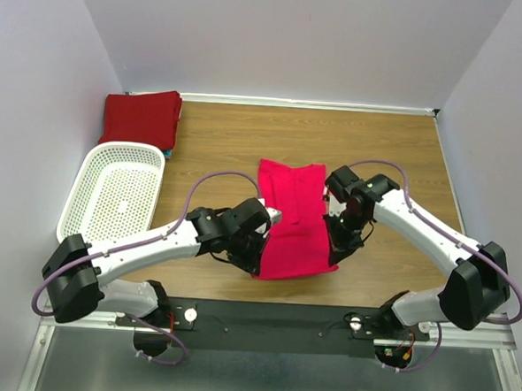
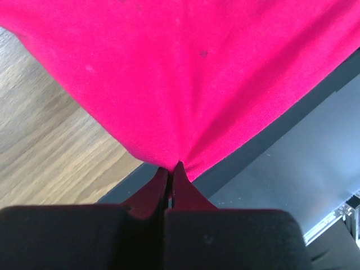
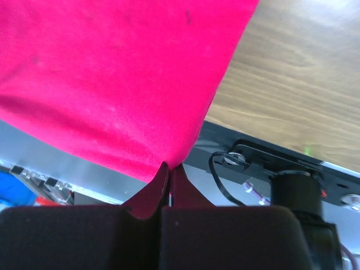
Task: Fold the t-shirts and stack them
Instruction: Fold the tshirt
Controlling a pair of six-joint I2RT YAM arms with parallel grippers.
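A bright crimson-pink t-shirt lies lengthwise in the middle of the table, its near end lifted. My left gripper is shut on its near left corner; the left wrist view shows the fabric pinched at my fingertips. My right gripper is shut on the near right corner; the right wrist view shows the fabric pinched at its tips. A darker red t-shirt lies folded at the back left, on a teal shirt showing only an edge.
A white perforated plastic basket stands at the left, in front of the red shirt. The black base rail runs along the table's near edge. Walls close in the left, back and right.
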